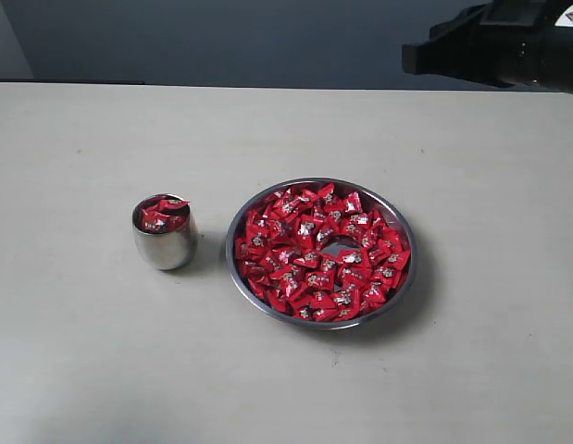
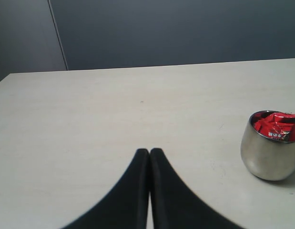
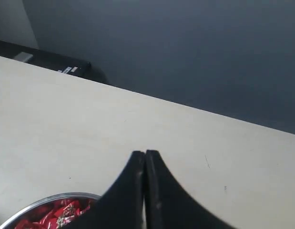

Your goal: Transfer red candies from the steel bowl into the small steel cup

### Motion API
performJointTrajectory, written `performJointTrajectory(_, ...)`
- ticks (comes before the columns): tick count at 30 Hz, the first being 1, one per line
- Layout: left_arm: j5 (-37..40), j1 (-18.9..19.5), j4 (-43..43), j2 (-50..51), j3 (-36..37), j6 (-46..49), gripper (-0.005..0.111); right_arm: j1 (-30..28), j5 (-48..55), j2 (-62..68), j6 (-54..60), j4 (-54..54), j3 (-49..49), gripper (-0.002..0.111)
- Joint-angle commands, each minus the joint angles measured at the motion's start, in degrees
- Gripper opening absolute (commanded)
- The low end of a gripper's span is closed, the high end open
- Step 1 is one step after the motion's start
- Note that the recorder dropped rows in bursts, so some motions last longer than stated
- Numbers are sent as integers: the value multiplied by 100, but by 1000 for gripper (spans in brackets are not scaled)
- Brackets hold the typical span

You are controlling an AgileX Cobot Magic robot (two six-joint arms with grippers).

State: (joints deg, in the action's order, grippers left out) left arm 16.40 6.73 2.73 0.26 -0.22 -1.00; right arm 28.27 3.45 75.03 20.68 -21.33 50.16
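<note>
The steel bowl point(image 1: 397, 228) lies right of the table's middle, filled with many red candies point(image 1: 309, 254) around a small bare patch. To its left stands the small steel cup point(image 1: 165, 242), heaped with several red candies point(image 1: 162, 215). In the left wrist view the cup point(image 2: 269, 156) stands off to one side of my left gripper point(image 2: 149, 151), which is shut and empty above bare table. My right gripper point(image 3: 145, 153) is shut and empty too, with the bowl's rim point(image 3: 52, 198) and a few candies point(image 3: 56, 213) beside it. Part of the right arm point(image 1: 508, 42) shows in the exterior view's upper right corner.
The pale table point(image 1: 82, 370) stretches wide on all sides of the bowl and cup. A dark wall point(image 1: 221, 37) runs behind its far edge. A dark flat object point(image 3: 47, 59) lies past the table edge in the right wrist view.
</note>
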Motion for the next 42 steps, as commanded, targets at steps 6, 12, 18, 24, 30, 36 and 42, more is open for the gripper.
performJointTrajectory(6, -11, 3, -16, -26, 22, -11, 0, -30, 359, -607, 36, 7, -138, -1)
performJointTrajectory(12, -11, 3, -16, -26, 22, -11, 0, -30, -97, -1201, 22, 7, -522, -1)
performJointTrajectory(18, -11, 3, -16, -26, 22, -11, 0, -30, 136, -1537, 33, 618, -1108, -1)
performJointTrajectory(24, -11, 3, -16, -26, 22, -11, 0, -30, 1062, -1682, 33, 954, -1108, -1)
performJointTrajectory(30, -11, 3, -16, -26, 22, -11, 0, -30, 1406, -1708, 33, 1409, -1108, -1)
performJointTrajectory(36, -11, 3, -16, -26, 22, -11, 0, -98, 1641, -2232, 23, 1580, -1108, -1)
performJointTrajectory(42, -11, 3, -16, -26, 22, -11, 0, -865, 2076, -2898, 11, 1528, -1108, -1)
